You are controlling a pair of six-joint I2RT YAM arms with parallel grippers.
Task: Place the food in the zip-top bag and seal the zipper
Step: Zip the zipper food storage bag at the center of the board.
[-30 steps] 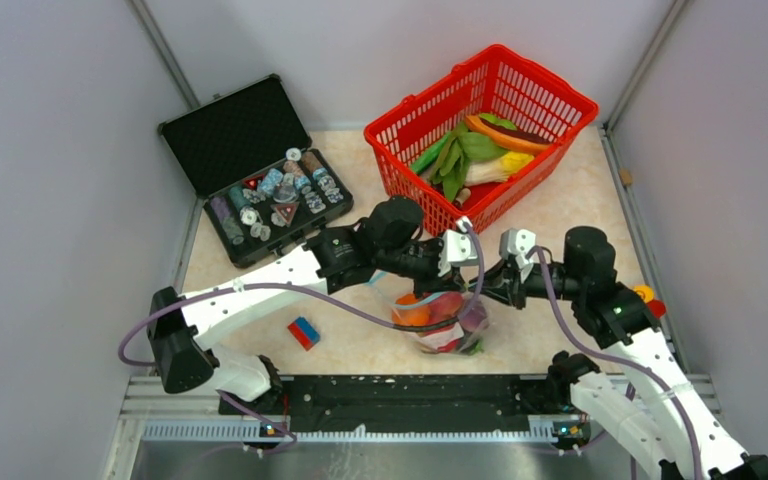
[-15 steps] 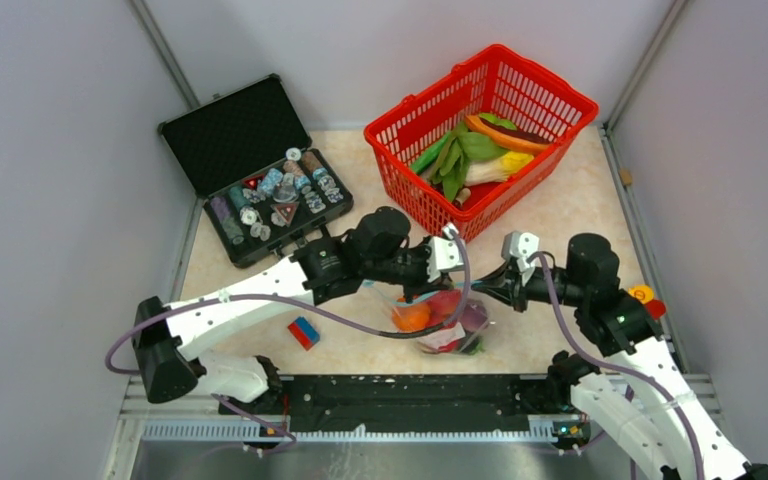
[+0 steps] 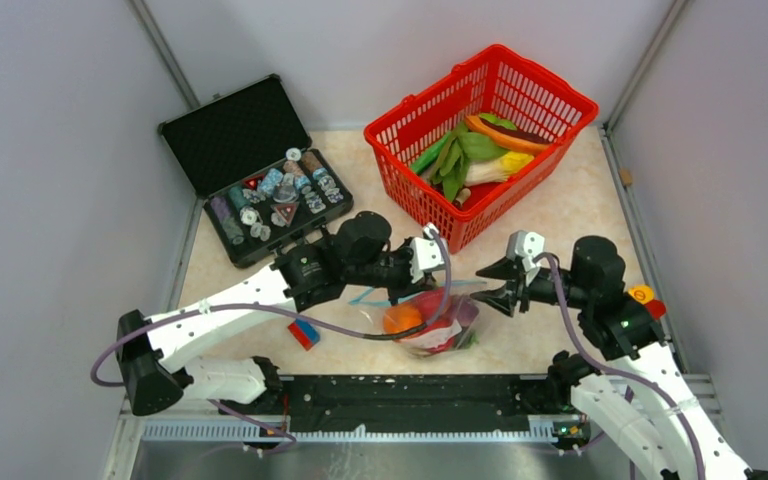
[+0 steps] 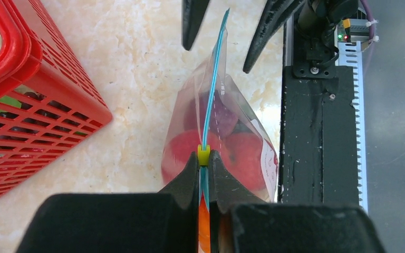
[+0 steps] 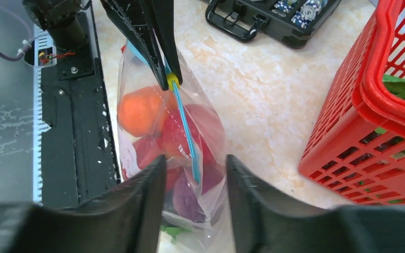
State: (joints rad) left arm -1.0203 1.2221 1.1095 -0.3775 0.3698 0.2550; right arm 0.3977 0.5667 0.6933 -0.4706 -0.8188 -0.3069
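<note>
The clear zip-top bag (image 3: pixel 436 322) lies on the table between my arms, holding the food: an orange piece (image 5: pixel 137 110), red pieces (image 4: pixel 242 153) and a purple one (image 5: pixel 192 203). Its light-blue zipper (image 4: pixel 214 79) runs straight from my left gripper toward the right one. My left gripper (image 4: pixel 204 161) is shut on the zipper just behind a small yellow slider (image 4: pixel 204 154). My right gripper (image 5: pixel 195 176) stands open around the zipper's far end, and its fingers (image 5: pixel 147 195) touch nothing. In the top view the left gripper (image 3: pixel 398 292) and right gripper (image 3: pixel 491 284) face each other over the bag.
A red lattice basket (image 3: pixel 415 160) with green and orange toy vegetables stands just behind the bag. An open black case (image 3: pixel 245 130) of poker chips sits at the back left. A small blue-and-red block (image 3: pixel 303 332) lies left of the bag. The black base rail (image 3: pixel 410 395) runs along the near edge.
My right gripper has opened and let go of the bag's end. My left gripper has slid left along the zipper, and the bag has hardly moved.
</note>
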